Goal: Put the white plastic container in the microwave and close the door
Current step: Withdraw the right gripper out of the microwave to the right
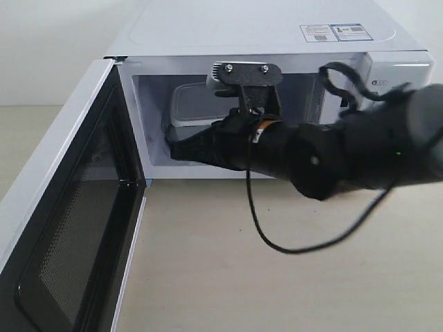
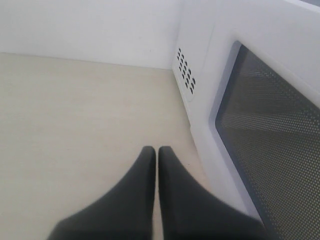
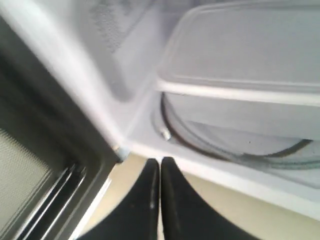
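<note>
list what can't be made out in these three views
Exterior view: the right arm hides the white plastic container's base and most of the microwave's control panel.
Right wrist view: blurred; the container's far end is cut off by the frame edge.
Left wrist view: the door's handle lies out of frame.

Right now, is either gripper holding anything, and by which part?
Nothing is held. The left gripper and right gripper are both shut on nothing; the white plastic container sits free inside the microwave.

White microwave (image 1: pixel 242 28), black dotted-mesh door (image 1: pixel 83 228), translucent white container (image 1: pixel 197 104).
</note>
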